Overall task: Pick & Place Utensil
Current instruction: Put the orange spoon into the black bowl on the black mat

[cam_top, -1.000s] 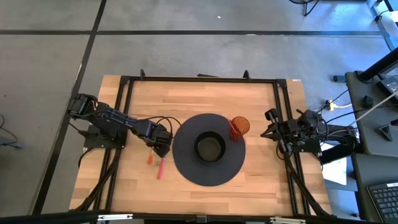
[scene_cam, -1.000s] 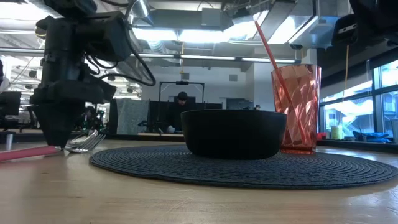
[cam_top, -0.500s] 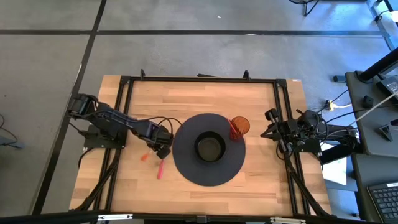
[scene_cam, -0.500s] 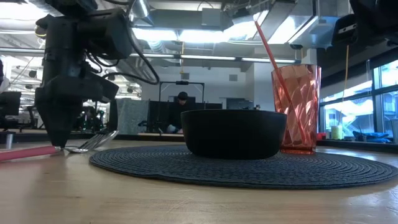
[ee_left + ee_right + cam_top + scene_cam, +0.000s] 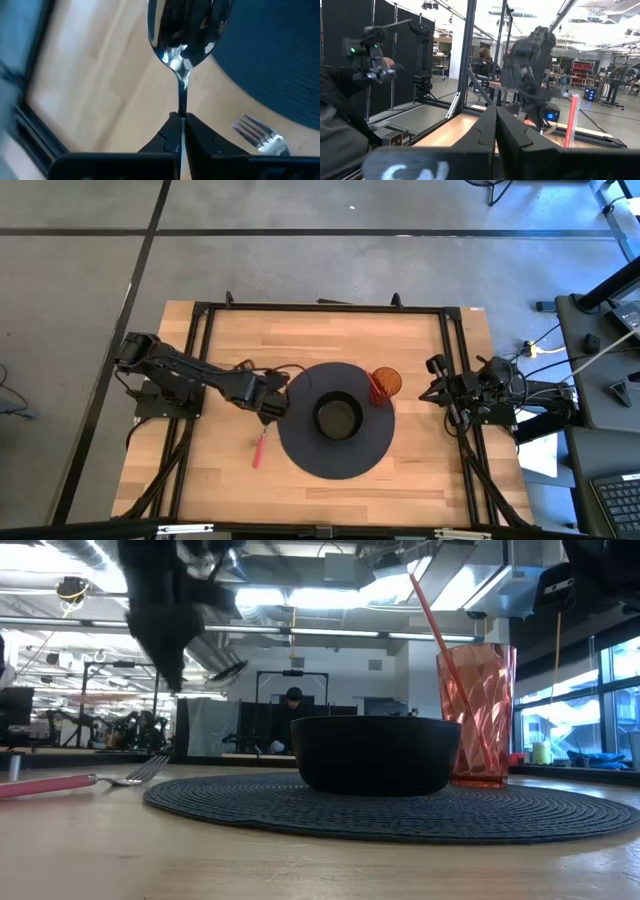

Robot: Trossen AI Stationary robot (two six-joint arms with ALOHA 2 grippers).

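Spoon (image 5: pixel 186 30) is hanging clamped in the left hand (image 5: pixel 180 131), lifted beside the placemat (image 5: pixel 335 420); placement appears outstanding. Fork (image 5: pixel 135 775) is lying left of the placemat. Right hand (image 5: pixel 495 132) is waiting closed, empty.

My overhead feed is evenly lit, with only faint shadows around the placemat (image 5: pixel 335 420). At surface level, bright ceiling lights behind the tumbler (image 5: pixel 478 715) leave the bowl (image 5: pixel 375 754) silhouetted. The spoon (image 5: pixel 185 30) carries glare, and the wood around it is blurred.
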